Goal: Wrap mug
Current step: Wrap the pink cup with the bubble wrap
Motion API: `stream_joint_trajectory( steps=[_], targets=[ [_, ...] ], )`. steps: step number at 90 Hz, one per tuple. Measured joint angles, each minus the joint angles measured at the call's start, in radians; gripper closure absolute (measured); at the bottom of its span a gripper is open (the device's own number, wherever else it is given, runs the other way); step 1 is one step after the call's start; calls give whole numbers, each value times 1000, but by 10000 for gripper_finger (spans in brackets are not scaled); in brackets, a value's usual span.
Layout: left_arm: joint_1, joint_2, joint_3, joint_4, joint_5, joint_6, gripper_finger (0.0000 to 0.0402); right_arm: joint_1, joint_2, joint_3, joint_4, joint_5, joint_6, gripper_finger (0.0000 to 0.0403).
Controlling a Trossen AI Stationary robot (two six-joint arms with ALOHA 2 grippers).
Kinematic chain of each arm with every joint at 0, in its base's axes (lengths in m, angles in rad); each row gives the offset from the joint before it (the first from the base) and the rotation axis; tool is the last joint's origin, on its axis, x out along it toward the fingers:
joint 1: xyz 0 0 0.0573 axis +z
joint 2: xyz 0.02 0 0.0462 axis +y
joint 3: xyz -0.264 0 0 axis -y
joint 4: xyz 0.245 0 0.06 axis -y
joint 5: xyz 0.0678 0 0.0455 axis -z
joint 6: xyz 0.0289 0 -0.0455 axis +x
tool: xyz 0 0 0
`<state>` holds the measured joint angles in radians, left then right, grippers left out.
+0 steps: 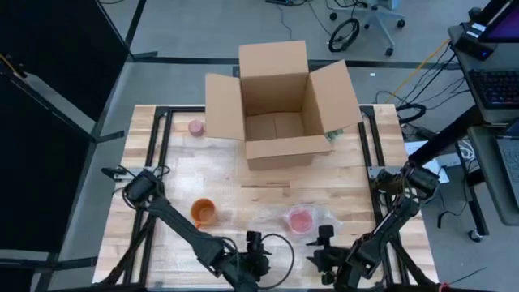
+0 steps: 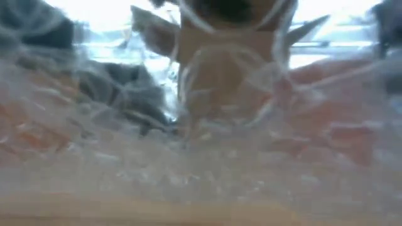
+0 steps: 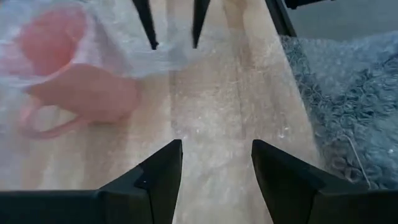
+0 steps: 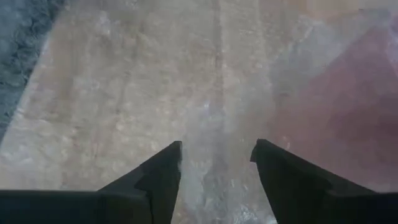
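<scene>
Bubble wrap (image 2: 207, 157) blankets our low camera; both our grippers, left (image 3: 214, 180) and right (image 4: 216, 177), hover fingers apart over the counter (image 1: 340, 182) (pink mug (image 1: 300, 219) between them).

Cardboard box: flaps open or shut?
Open. The cardboard box has all its flaps spread outward, and the high view looks straight down to its floor.

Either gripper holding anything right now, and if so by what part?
Nothing is held. The left gripper and right gripper are both open with only bubble wrap between their fingers, near the table's front edge. The pink mug sits on the wrap, ungripped.
</scene>
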<state>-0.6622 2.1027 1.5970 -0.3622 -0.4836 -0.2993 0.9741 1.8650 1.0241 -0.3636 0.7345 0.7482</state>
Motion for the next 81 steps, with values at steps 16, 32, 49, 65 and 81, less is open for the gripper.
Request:
stream_joint_trajectory(
  steps=[16,32,49,65,81],
  targets=[
    [25,25,0,19,23,-9,219,0,30,0,12,-12,32,232],
    [26,-24,21,-27,40,-1,219,2,-44,6,9,-132,34,233],
    [20,-83,25,-93,95,-8,219,-3,-126,58,33,-203,71,234],
    [27,-105,24,-162,154,-36,219,-24,-138,95,68,-208,51,234],
    [28,-106,24,-197,125,-31,219,-56,-86,94,96,-102,78,234]
  ],
)
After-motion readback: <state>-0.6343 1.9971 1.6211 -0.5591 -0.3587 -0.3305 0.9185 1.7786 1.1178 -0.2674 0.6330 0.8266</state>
